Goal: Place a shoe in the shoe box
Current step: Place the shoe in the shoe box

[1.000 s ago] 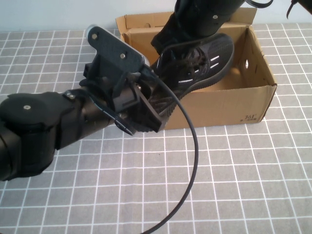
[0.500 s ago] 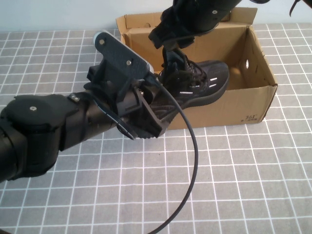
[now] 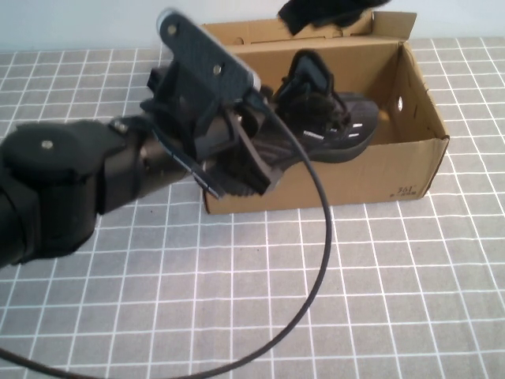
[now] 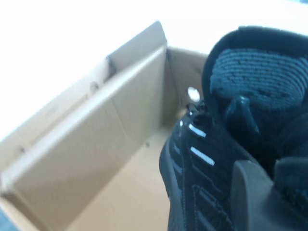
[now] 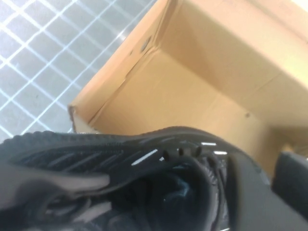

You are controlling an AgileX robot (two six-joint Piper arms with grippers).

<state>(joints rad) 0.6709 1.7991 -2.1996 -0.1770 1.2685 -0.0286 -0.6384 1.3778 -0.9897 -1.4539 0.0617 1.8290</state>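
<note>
The shoe [image 3: 341, 131], a black mesh sneaker with white dashes, is held tilted above the shoe box [image 3: 359, 170], its toe toward the wall with the round hole. My left gripper [image 3: 254, 167] reaches over the box's near left corner and is shut on the shoe's heel end. In the left wrist view the left gripper [image 4: 275, 179] sits against the shoe [image 4: 192, 166], with the box wall [image 4: 120, 115] beyond. My right gripper [image 3: 319, 14] hangs above the box's back flap, clear of the shoe. In the right wrist view the right gripper [image 5: 272, 168] stands open beside the shoe [image 5: 120, 156] over the box floor [image 5: 192, 96].
The box stands at the back of a grey table cloth with a white grid [image 3: 379, 284]. A black cable [image 3: 325, 237] from my left arm loops over the table in front of the box. My bulky left arm [image 3: 71, 185] covers the left side.
My right gripper has let go of the shoe and risen toward the back. The shoe is still held above the box. My left arm has pushed forward with the heel.
</note>
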